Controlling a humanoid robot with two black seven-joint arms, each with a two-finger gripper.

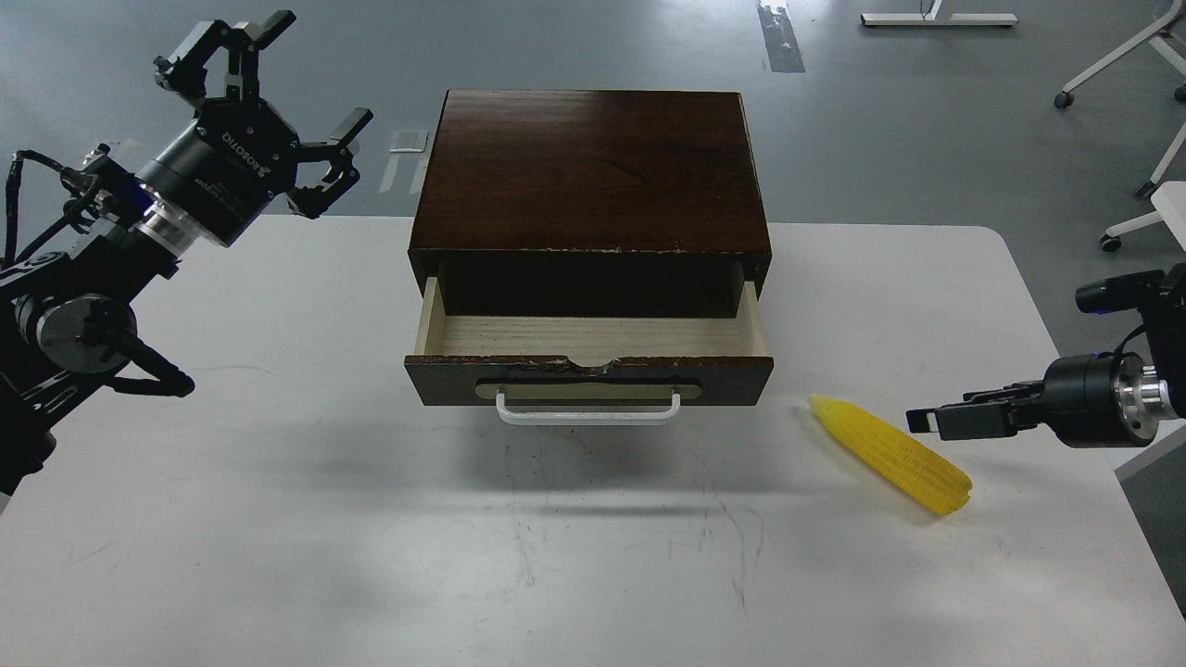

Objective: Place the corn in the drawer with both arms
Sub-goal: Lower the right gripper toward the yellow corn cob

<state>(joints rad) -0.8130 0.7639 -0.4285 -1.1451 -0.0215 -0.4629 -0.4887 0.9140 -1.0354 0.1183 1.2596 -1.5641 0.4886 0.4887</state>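
The drawer (589, 357) stands pulled out toward the near side at mid-counter (278, 519), its pale inside bare, with wide open counter surface nearer and to both sides. The corn (891, 454) lies on the counter right of the drawer front. The right pincer (931, 420) hangs just right of the corn, apart from it; its fingers are parted, while the left pincer (269, 88) is raised far left, fingers spread wide, holding nothing.

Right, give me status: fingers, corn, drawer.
Left gripper open, raised left of drawer. Right gripper empty, beside corn, open. Corn on table, drawer open, nothing blocking.
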